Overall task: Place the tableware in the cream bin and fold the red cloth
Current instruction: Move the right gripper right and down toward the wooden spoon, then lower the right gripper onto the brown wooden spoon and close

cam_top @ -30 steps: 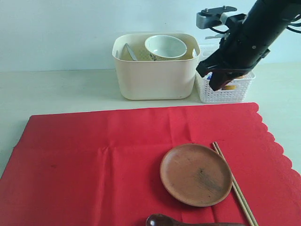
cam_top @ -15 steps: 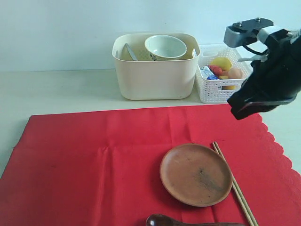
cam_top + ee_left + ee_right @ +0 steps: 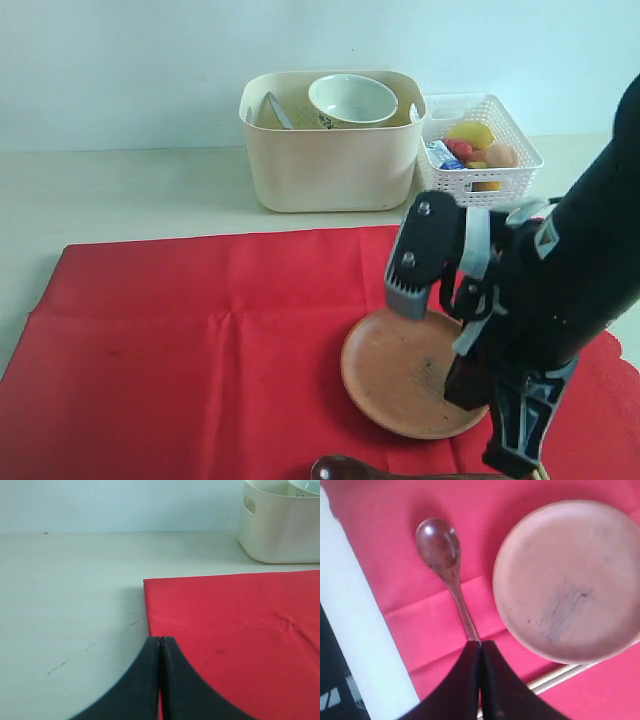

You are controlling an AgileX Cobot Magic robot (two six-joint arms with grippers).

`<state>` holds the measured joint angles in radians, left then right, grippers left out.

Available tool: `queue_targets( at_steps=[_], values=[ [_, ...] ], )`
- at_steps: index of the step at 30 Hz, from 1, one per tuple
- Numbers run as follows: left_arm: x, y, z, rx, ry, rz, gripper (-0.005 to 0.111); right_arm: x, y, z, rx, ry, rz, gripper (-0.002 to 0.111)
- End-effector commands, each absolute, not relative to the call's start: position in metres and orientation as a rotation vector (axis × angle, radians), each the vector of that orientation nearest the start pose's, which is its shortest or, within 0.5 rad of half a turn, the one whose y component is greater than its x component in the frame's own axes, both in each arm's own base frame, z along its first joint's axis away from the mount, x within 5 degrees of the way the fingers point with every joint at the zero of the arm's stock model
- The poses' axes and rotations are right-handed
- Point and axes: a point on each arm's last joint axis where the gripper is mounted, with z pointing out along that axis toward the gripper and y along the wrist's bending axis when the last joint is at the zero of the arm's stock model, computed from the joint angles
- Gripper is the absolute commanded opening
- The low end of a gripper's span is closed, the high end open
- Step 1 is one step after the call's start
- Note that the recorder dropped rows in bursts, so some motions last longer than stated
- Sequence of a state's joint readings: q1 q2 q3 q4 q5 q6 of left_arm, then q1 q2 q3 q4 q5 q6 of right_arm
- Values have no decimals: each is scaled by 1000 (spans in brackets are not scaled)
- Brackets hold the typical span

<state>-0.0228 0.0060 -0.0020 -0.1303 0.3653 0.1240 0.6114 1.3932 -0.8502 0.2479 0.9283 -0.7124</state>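
Observation:
The red cloth [image 3: 200,330] lies spread across the table. On it sit the round brown plate [image 3: 395,375] and, at the front edge, the dark brown spoon [image 3: 338,468]. My right gripper [image 3: 512,462] hangs shut just past the plate's near right side. In the right wrist view its closed tips [image 3: 480,643] are over the handle of the spoon [image 3: 439,544], beside the plate [image 3: 570,580] and the chopsticks [image 3: 555,678]. The cream bin [image 3: 330,165] holds the pale bowl [image 3: 352,100] and a grey metal piece [image 3: 277,110]. My left gripper [image 3: 160,639] is shut and empty over the cloth's edge [image 3: 235,620].
A white lattice basket [image 3: 478,195] with foods stands right of the bin. The right arm [image 3: 560,290] covers the cloth's right part and most of the chopsticks in the exterior view. Bare table [image 3: 70,590] lies left of the cloth.
The right arm swung from beside the basket at the back down and forward. It now hangs low over the plate's right side and the spoon handle.

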Motion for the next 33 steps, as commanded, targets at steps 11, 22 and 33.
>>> queue_targets(
  at_steps=[11, 22, 33],
  values=[
    [53, -6, 181, 56, 1836, -67, 0, 195, 171, 163, -1922, 2506, 224, 10],
    [53, -6, 181, 56, 1836, -67, 0, 198, 175, 134, -1962, 2591, 233, 44],
    [53, -6, 181, 56, 1836, -67, 0, 202, 178, 131, -1928, 2558, 219, 44]
  ],
)
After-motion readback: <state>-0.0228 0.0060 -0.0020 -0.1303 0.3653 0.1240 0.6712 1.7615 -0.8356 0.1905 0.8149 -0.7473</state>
